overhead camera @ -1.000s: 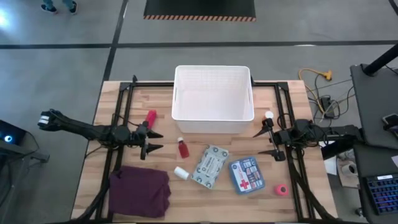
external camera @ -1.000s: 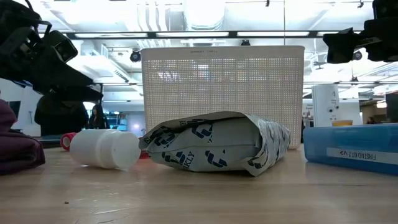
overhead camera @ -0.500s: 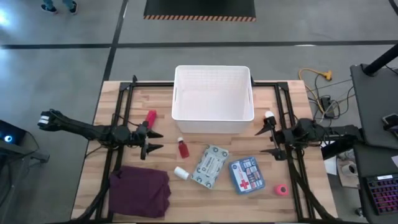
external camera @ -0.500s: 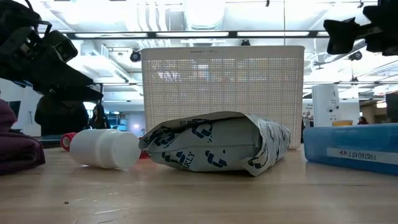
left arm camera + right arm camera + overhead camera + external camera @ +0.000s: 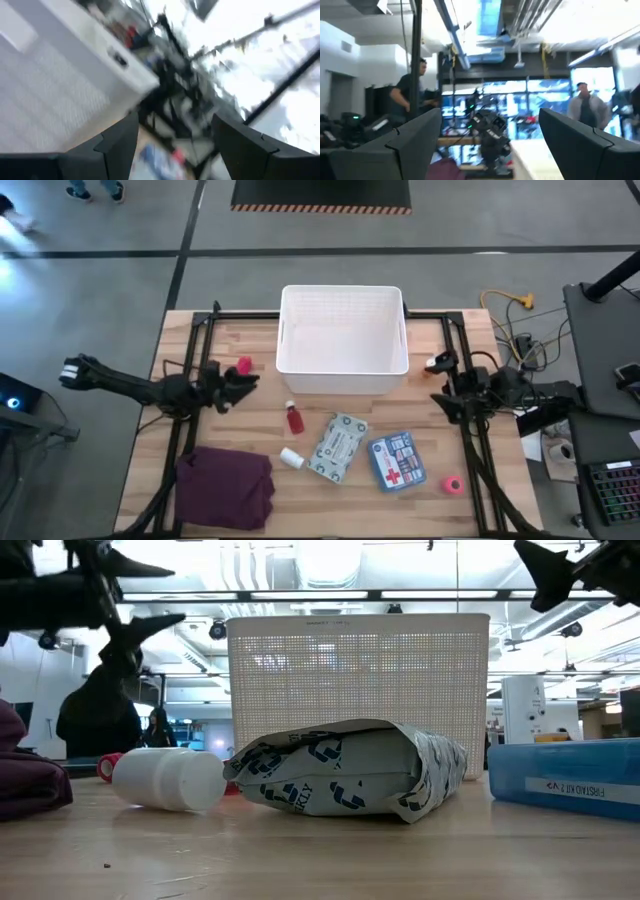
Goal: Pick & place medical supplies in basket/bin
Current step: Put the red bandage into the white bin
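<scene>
Basket [image 5: 343,340] sits at the desk [image 5: 470,490] far edge, centre. L gripper [image 5: 240,379] just off its left wall, w/ tube [image 5: 243,365] beside it; R gripper [image 5: 440,380] off its right wall. Nearer than basket: small bottle [image 5: 294,418], then white bottle [image 5: 291,458], flat packet [image 5: 339,445] to its right, first-aid box [image 5: 396,461] right of packet, roll [image 5: 452,485] near right front corner. Folded cloth [image 5: 225,486] at left front, left of white bottle

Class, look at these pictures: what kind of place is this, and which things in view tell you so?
Probably a robotics lab or workshop: a wooden table on a grey concrete floor, a keyboard on a side desk, and ceiling strip lights and pipes behind the basket.
</scene>
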`<state>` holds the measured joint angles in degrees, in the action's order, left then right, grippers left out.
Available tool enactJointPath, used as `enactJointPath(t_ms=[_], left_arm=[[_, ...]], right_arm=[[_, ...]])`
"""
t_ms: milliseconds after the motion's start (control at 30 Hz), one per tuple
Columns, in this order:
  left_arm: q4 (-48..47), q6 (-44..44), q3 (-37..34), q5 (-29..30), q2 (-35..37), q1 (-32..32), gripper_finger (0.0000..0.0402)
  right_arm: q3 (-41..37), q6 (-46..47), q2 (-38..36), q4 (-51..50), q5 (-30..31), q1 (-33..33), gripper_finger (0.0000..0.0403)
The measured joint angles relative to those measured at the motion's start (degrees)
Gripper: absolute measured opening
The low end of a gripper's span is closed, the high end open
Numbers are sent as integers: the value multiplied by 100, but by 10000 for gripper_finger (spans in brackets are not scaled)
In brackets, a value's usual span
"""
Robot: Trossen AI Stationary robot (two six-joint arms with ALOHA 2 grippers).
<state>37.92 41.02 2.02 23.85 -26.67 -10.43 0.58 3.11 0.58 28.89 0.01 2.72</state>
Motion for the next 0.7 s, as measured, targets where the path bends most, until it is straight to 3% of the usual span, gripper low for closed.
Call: enactJointPath(t_ms=[200, 333, 467, 567, 633, 700], left_arm=[[52, 8, 481, 212, -31, 1, 238], [49, 4, 944, 931, -162, 8, 238], [-112, -577, 1686, 942, -452, 109, 238], [-1873, -1148, 2659, 934, -696, 116, 238], [-4357, -1122, 3625, 1049, -967, 134, 235], [-6901, -478, 4620, 1277, -1434, 269, 230]], right_arm=[[0, -178, 2, 35, 63, 0, 327], [0, -53, 37, 35, 66, 0, 327], [-1, -30, 59, 75, 193, 0, 327], [0, -24, 63, 109, 336, 0, 327], [0, -13, 63, 111, 472, 0, 327], [-1, -11, 63, 111, 511, 0, 327]])
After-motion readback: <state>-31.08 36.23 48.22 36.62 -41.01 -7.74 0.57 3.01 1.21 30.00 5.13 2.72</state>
